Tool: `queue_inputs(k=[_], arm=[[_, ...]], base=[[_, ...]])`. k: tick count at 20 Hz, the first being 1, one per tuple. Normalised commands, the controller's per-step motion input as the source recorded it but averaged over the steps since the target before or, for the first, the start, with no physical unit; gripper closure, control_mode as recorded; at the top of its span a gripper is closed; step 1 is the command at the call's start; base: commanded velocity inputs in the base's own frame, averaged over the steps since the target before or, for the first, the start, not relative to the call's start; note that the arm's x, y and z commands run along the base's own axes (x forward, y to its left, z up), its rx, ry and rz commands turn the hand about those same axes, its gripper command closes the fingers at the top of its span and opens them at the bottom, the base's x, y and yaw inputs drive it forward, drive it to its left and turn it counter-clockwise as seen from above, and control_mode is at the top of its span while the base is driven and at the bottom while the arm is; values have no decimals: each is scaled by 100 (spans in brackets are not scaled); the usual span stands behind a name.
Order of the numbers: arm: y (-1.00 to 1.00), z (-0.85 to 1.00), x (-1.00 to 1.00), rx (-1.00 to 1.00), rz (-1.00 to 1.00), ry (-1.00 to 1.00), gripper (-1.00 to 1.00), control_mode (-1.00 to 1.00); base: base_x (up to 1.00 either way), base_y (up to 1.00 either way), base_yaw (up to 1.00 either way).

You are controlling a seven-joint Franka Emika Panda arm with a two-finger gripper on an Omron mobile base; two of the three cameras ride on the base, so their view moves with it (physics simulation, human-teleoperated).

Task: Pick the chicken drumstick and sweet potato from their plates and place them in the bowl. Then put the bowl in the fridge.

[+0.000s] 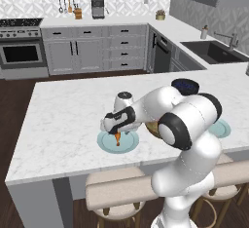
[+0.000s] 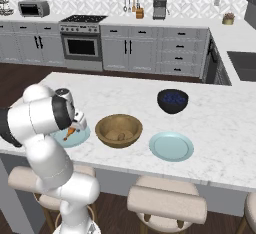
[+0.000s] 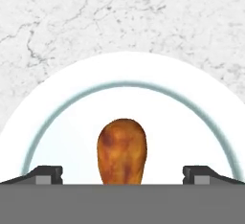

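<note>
Gripper first: we see its jaws spread wide, empty, straddling the chicken drumstick that lies on the left plate on the marble island. We judge this a pre-grasp. The wooden bowl just beside holds a brownish lump, probably the sweet potato. We read no writing anywhere.

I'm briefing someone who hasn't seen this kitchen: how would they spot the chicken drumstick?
On the marble island, find the light-blue plate left of the wooden bowl, beneath the open gripper. The chicken drumstick lies on it: glossy orange-brown; the other plate is bare.
</note>
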Motion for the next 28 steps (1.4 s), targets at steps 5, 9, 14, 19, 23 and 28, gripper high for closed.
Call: queue_inputs(k=[5, 9, 14, 19, 23, 28], arm=[[0, -39, 2, 0, 0, 0, -100, -100], [0, -35, 0, 0, 0, 0, 100, -100], [1, 0, 20, 0, 0, 0, 100, -100], [3, 68, 9, 0, -1, 0, 100, -100], [-62, 88, -51, 0, -4, -3, 100, -100], [-100, 80, -52, 3, -3, 1, 100, -100]], base=[[0, 0, 0], [0, 0, 0], [0, 0, 0], [0, 0, 0], [0, 0, 0], [0, 0, 0]])
